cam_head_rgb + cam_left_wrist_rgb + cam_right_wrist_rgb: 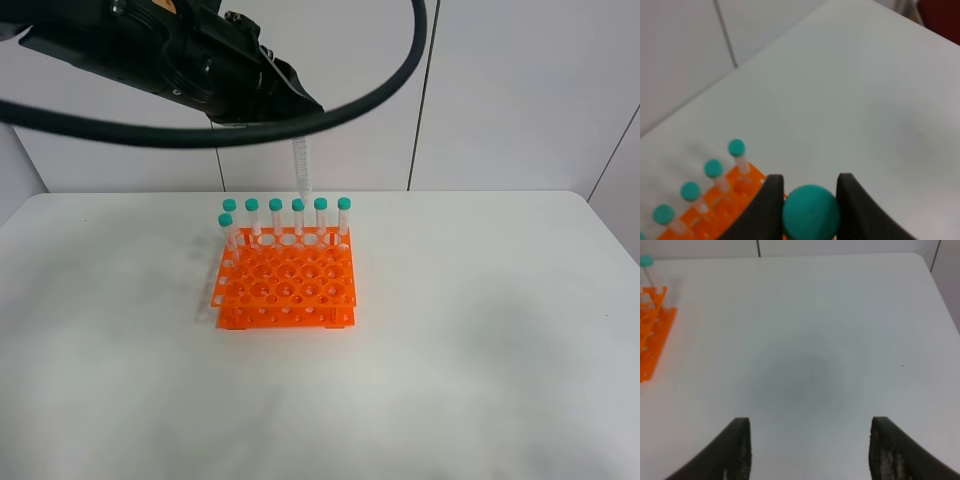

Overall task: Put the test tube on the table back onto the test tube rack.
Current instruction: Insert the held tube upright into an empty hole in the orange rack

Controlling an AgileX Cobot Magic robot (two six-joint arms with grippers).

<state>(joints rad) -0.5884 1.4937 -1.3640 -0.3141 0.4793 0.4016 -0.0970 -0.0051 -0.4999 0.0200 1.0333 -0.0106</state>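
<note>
My left gripper [296,118] hangs above the back of the orange test tube rack [285,280] and is shut on a test tube [300,165] that points straight down, its tip well above the rack's back row. In the left wrist view the fingers [767,205] clamp its teal cap [811,211], with the rack [740,186] below. Several identical teal-capped tubes [275,215] stand in the back row, and one more [226,228] stands at the left edge. My right gripper [810,450] is open and empty over the bare white table [805,315]; the rack's corner [652,335] lies far off to its side.
The white table [480,330] spreads wide around the rack. A thick black cable [400,75] loops from the left arm across the top of the exterior view. A grey panelled wall [500,90] stands behind the table.
</note>
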